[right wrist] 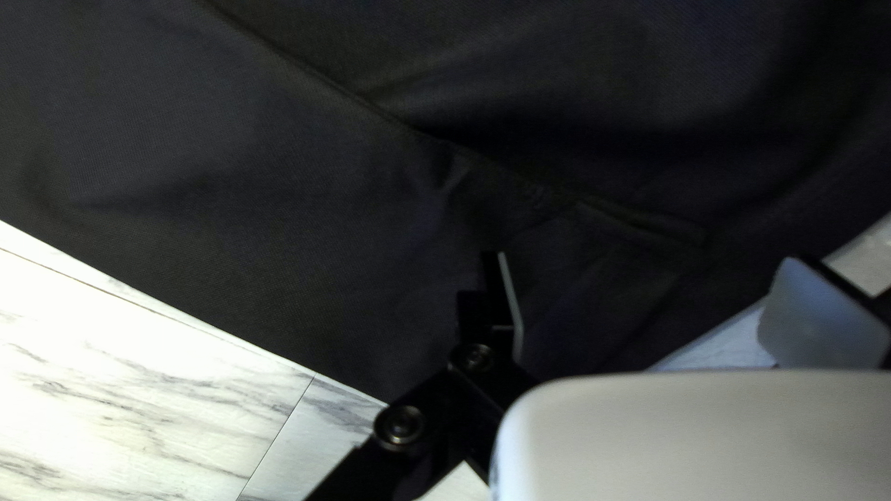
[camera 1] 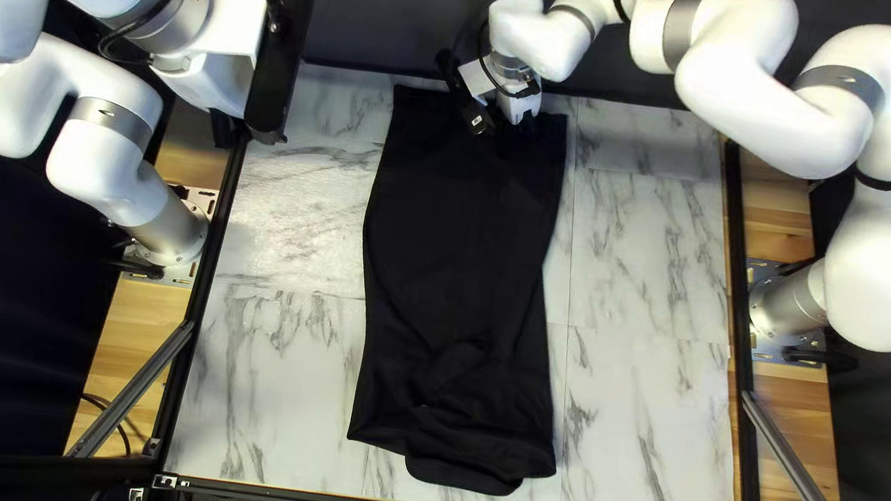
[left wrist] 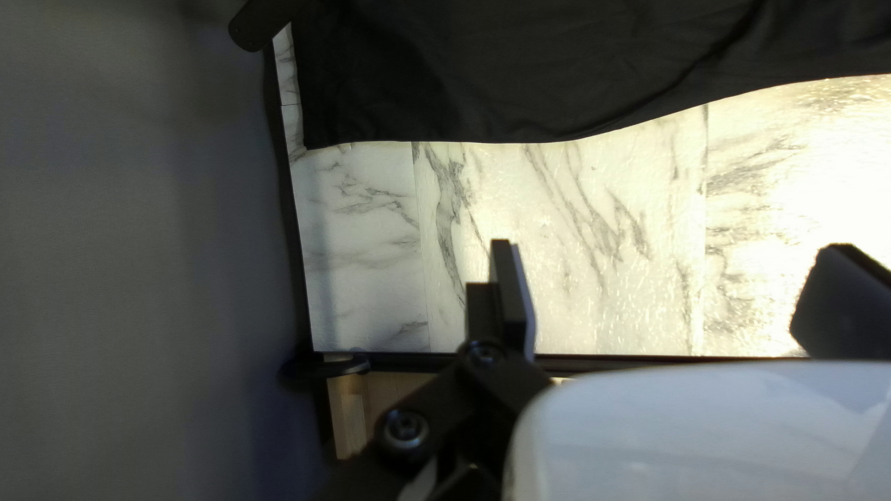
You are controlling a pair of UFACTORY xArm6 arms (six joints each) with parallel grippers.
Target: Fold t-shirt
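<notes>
- T-shirt [camera 1: 459, 230]: black, laid lengthwise along the middle of the surface [camera 1: 640, 422], rumpled toward the near end.
- Left gripper [camera 1: 222, 130]: at the surface's left edge, apart from the t-shirt; fingers spread wide, holding nothing.
- Right gripper [camera 1: 514, 134]: at the t-shirt's far end; fingers spread wide, nothing gripped.

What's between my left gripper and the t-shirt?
Nothing visible on the direct way from the left gripper to the black t-shirt, only tabletop. At the shirt's far end, the right gripper might get in the way.
</notes>
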